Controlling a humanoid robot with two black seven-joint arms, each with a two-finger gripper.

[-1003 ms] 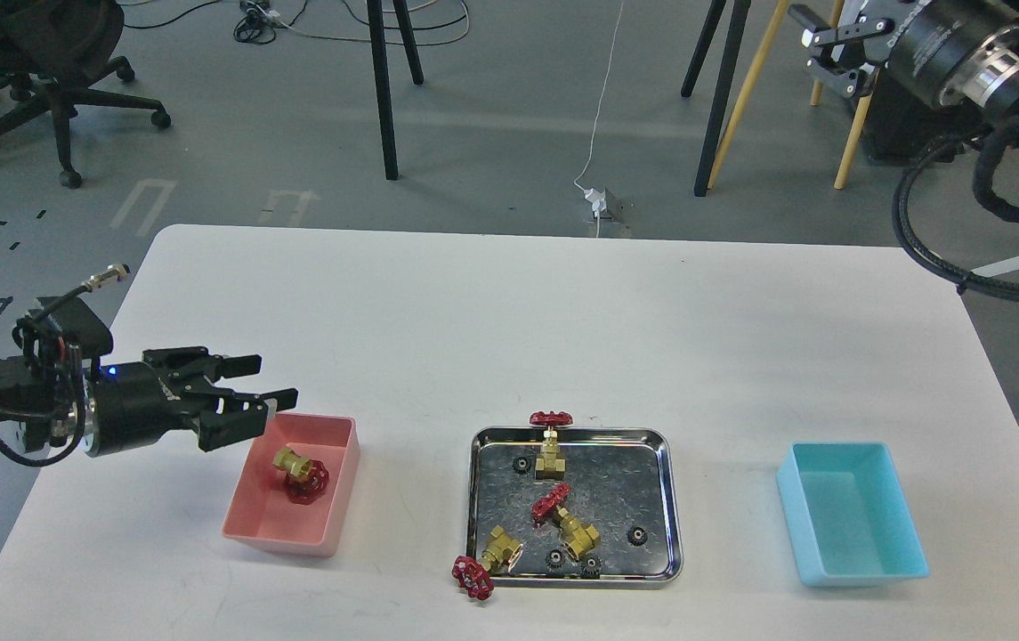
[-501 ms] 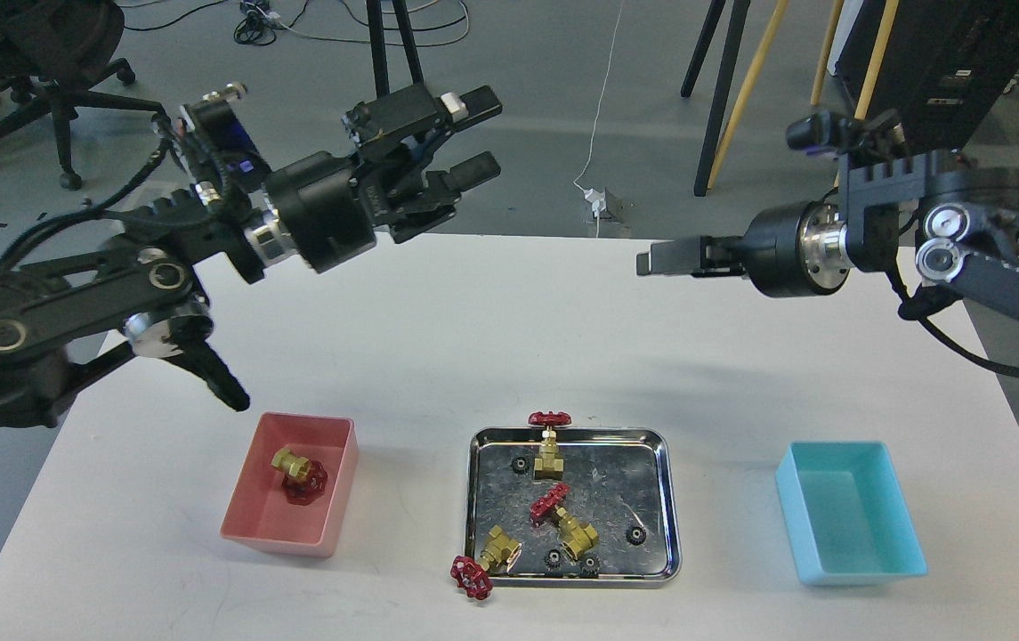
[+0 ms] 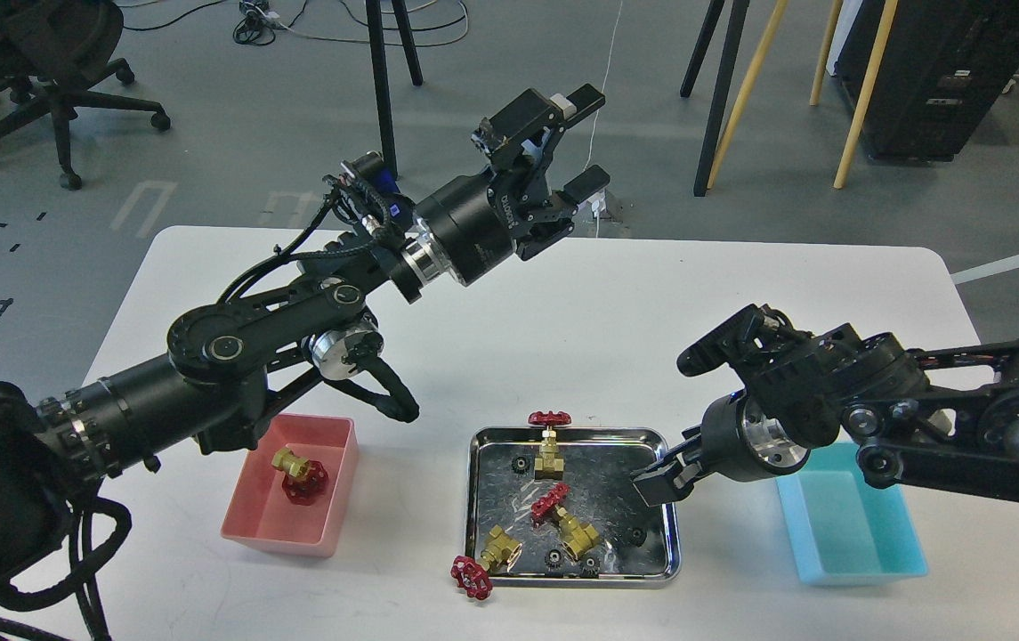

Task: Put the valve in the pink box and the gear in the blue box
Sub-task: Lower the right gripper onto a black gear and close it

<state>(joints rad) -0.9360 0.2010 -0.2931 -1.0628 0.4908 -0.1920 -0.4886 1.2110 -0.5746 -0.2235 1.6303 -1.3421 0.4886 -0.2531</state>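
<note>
One valve (image 3: 300, 476) lies in the pink box (image 3: 253, 521) at the front left. Three more valves are at the steel tray (image 3: 473, 499): one upright (image 3: 550, 450), one lying in the middle (image 3: 570, 525), and one (image 3: 484, 563) hanging over the front left rim. Several black gears lie in the tray, such as one (image 3: 521, 464) at the back left and one (image 3: 636, 535) at the right. The blue box (image 3: 856, 539) stands empty at the front right. My left gripper (image 3: 585, 138) is open and empty, high over the table's far edge. My right gripper (image 3: 659, 476) hovers at the tray's right rim; its fingers blend together.
My right arm (image 3: 829, 401) lies across the blue box's back edge. My left arm (image 3: 251, 329) stretches over the pink box's back. Tripod legs (image 3: 384, 98), wooden poles and an office chair (image 3: 46, 53) stand on the floor beyond the white table (image 3: 740, 303).
My left arm has swung right and further out, gripper still open. My right arm has dropped from high over the table's back down to the tray's right rim.
</note>
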